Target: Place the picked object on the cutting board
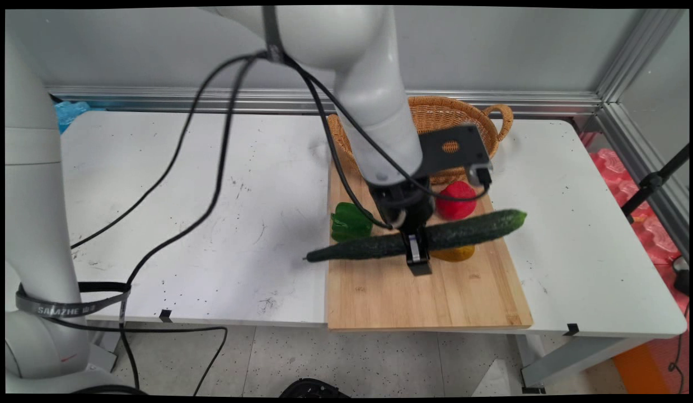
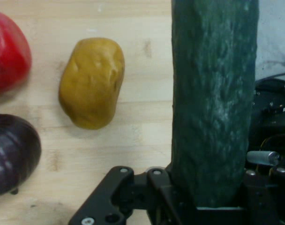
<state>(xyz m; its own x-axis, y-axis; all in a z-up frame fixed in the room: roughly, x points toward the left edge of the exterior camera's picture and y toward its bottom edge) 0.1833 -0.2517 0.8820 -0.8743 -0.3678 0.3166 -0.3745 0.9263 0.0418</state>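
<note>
My gripper (image 1: 417, 252) is shut on a long dark green cucumber (image 1: 419, 237), held tilted above the wooden cutting board (image 1: 425, 296). The cucumber's stem end sticks out past the board's left edge. In the hand view the cucumber (image 2: 213, 98) fills the right half, clamped at the linkage. Beneath it on the board lie a yellow-brown potato (image 2: 92, 82), a red pepper (image 2: 6, 51) and a dark purple vegetable (image 2: 11, 152). The potato (image 1: 455, 254) peeks out under the cucumber in the main view, and the red pepper (image 1: 457, 200) sits behind it.
A green pepper (image 1: 351, 221) lies at the board's left side. A wicker basket (image 1: 436, 115) with handles stands behind the board, partly hidden by the arm. Black cables (image 1: 212, 184) hang over the table's left half. A wall and metal rail run behind.
</note>
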